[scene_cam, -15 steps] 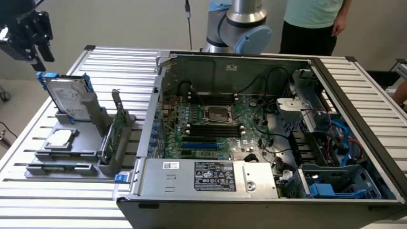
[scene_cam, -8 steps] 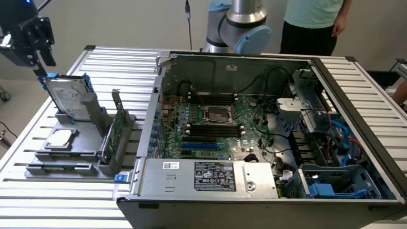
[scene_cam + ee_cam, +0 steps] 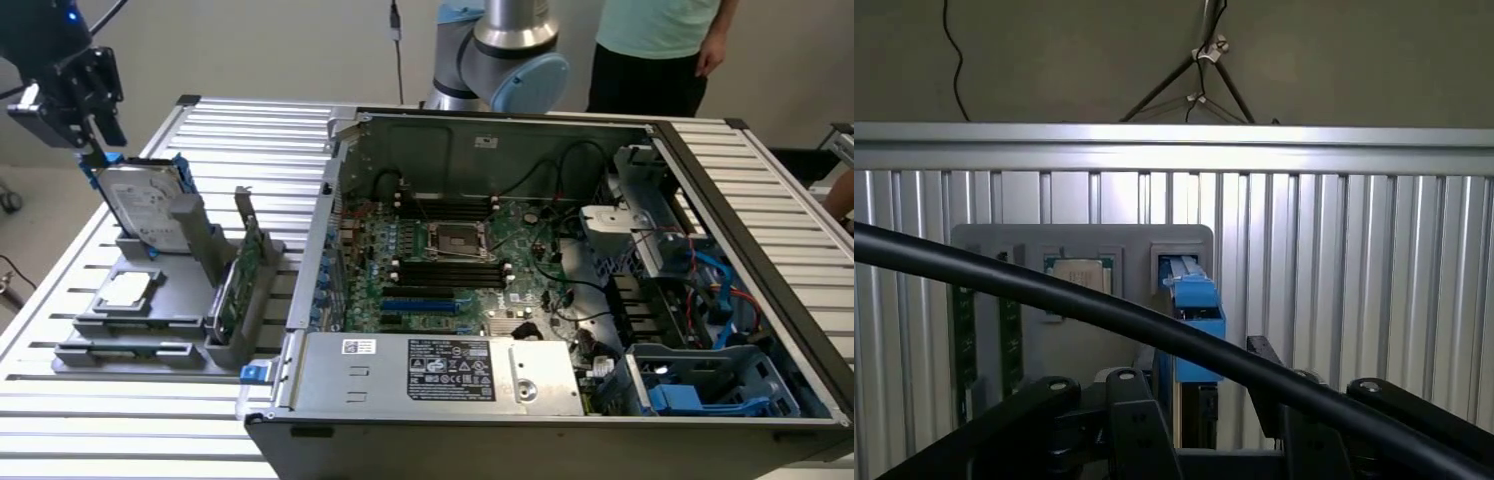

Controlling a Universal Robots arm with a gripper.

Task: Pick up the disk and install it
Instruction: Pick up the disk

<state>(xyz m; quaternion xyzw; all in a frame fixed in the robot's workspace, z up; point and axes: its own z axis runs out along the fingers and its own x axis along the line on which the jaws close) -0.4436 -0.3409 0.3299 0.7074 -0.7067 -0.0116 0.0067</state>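
Silver-grey metal hard drive with white label and blue plastic rails [image 3: 144,205], we see it upright in the grey plastic holder [image 3: 160,300] on the slatted metal table [image 3: 227,130], black gripper [image 3: 103,143] at its top edge, jaws apart, straddling the blue rail, 1 open computer case [image 3: 767,240] alongside

The flat silver-grey metal disk [image 3: 138,203] in blue plastic rails stands with its lower end hidden behind a grey plastic holder [image 3: 198,240]. Its label print is too small to read. In the wrist view a thick black cable [image 3: 1054,294] covers part of the disk's blue rail [image 3: 1196,298].
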